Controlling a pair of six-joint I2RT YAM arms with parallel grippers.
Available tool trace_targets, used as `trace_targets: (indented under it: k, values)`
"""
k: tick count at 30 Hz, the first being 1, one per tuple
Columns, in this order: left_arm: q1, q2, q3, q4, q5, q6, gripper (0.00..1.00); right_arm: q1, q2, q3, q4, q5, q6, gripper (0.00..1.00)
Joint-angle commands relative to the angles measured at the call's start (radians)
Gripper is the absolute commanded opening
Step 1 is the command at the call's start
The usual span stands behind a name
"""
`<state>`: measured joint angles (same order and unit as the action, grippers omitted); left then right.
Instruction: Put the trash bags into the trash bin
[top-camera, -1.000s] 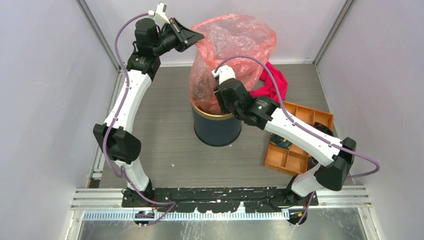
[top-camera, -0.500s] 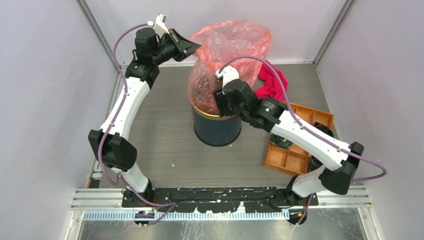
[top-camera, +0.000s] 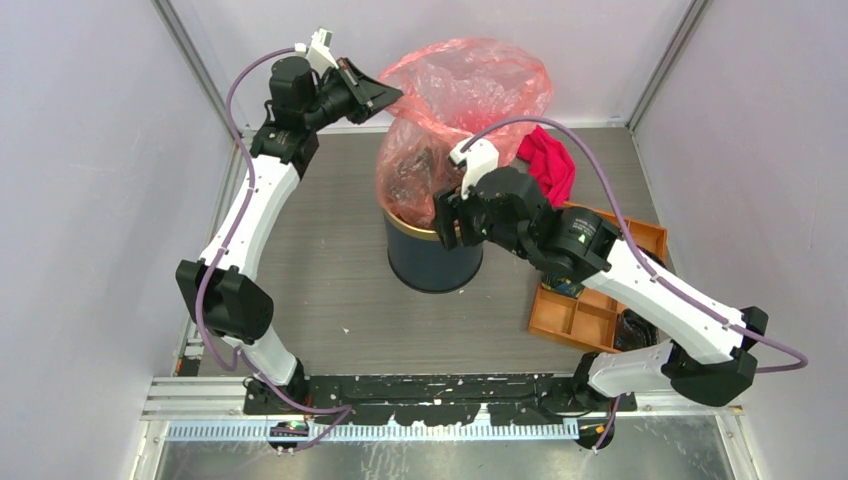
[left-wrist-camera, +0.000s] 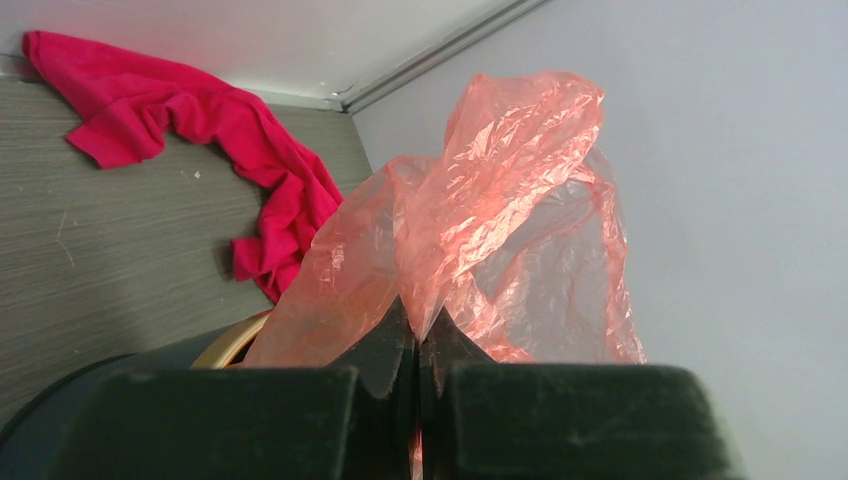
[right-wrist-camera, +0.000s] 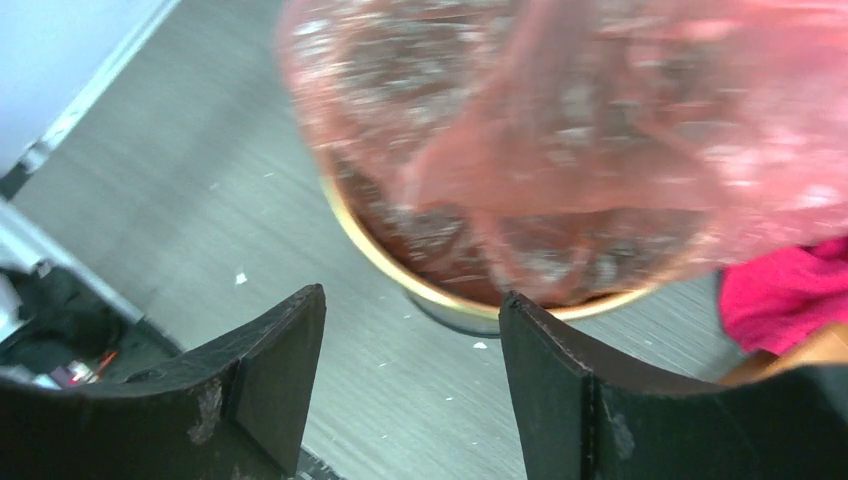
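The trash bag (top-camera: 455, 100) billows above the trash bin (top-camera: 432, 262), only its bottom inside the rim, pinched at the top by the left gripper (left-wrist-camera: 417, 340), while the right gripper (right-wrist-camera: 410, 370), spread and empty beside it, should press the film down gently.

We note the trash bag (top-camera: 465, 100) billowing tall above the trash bin (top-camera: 432, 265), its lower end inside the gold rim. The left gripper (top-camera: 390, 97) is clamped on the bag's upper left edge. The right gripper (top-camera: 446, 215) is at the bin's right rim, against the film; its jaws are open. The magenta cloth (top-camera: 552, 165) lies behind and the orange tray (top-camera: 575, 315) to the right.
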<state>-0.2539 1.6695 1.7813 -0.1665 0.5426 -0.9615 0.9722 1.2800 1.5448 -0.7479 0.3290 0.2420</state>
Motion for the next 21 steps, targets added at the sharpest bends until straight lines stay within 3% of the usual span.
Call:
trace_targets:
  k: [1, 7, 11, 14, 21]
  values:
    - [0.004, -0.011, 0.038, 0.061, 0.023, 0.007, 0.01, 0.123, -0.021, 0.073, 0.004, -0.045, -0.028, 0.68]
    - [-0.001, -0.012, 0.044, 0.061, 0.037, 0.001, 0.01, 0.227, 0.111, 0.183, 0.047, 0.060, -0.118, 0.64]
    - [-0.005, -0.022, 0.044, 0.060, 0.041, 0.000, 0.00, 0.227, 0.241, 0.266, 0.119, 0.138, -0.173, 0.41]
    - [-0.005, -0.024, 0.056, 0.040, 0.041, 0.011, 0.01, 0.227, 0.345, 0.328, 0.160, 0.188, -0.213, 0.31]
    - [-0.005, -0.028, 0.065, 0.020, 0.050, 0.026, 0.01, 0.192, 0.426, 0.346, 0.231, 0.352, -0.249, 0.24]
